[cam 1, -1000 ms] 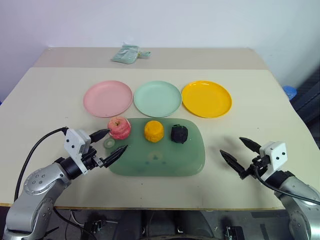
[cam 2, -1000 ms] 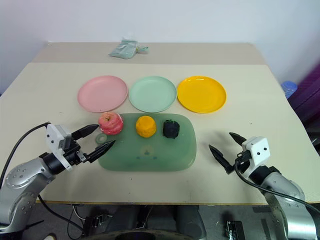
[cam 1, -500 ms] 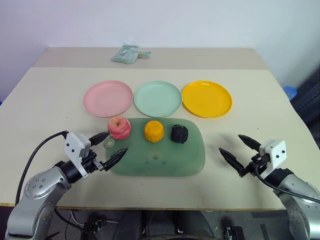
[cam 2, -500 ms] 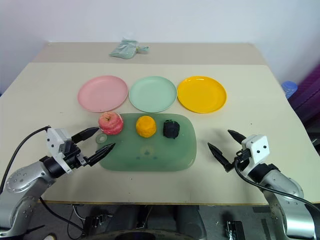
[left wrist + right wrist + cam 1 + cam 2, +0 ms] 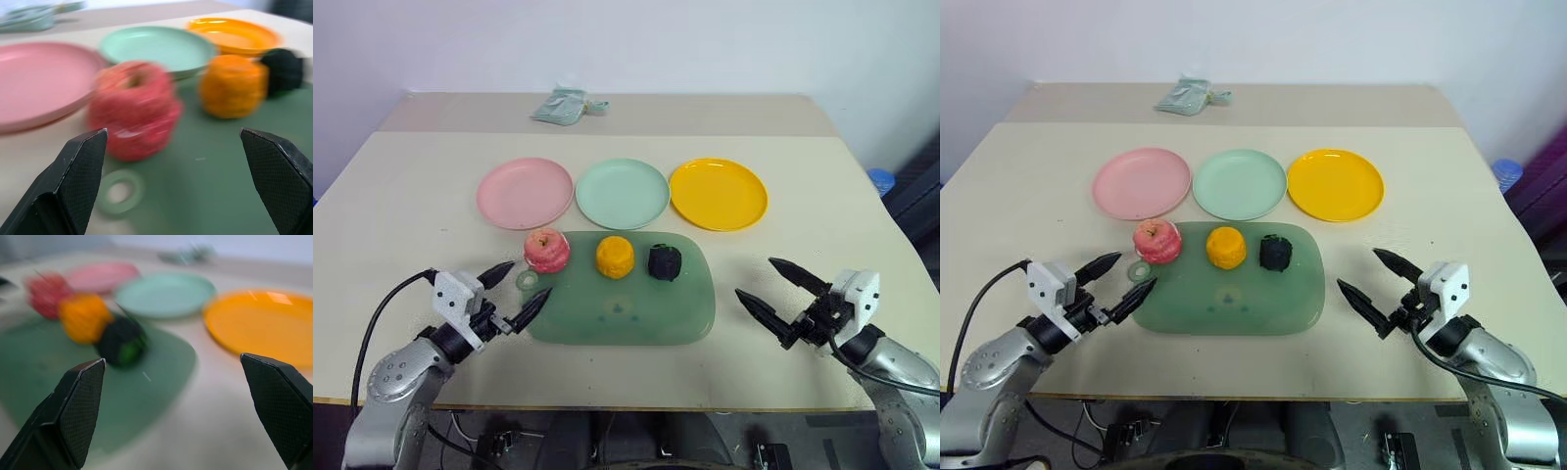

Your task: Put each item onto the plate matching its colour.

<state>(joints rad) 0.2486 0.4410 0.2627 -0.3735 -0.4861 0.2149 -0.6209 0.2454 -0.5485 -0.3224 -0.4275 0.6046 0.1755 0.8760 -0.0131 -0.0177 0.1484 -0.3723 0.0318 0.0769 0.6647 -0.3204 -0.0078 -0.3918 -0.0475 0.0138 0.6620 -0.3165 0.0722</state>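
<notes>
Apple (image 5: 546,251) beside small ring (image 5: 527,281) (probably tape), crumpled packet (image 5: 566,106) far back

bare table (image 5: 411,211) flanking tray (image 5: 685,318), fruits crowded

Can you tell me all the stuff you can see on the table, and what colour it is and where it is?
pink plate: 1, pink, far row, leftmost
mint plate: 1, pale mint green, far row, middle
yellow-orange plate: 1, yellow-orange, far row, rightmost
green tray: 1, green, just nearer than the plates
apple: 1, pink-red, tray's far left corner
orange fruit: 1, orange, on the tray, far middle
dark ball: 1, black and dark green, on the tray, right of the orange fruit
small ring: 1, pale green, by the tray's left edge
crumpled bag: 1, pale green, table's far edge
table: 1, beige
left gripper: 1, black fingers, open, left of the tray
right gripper: 1, black fingers, open, right of the tray
</notes>
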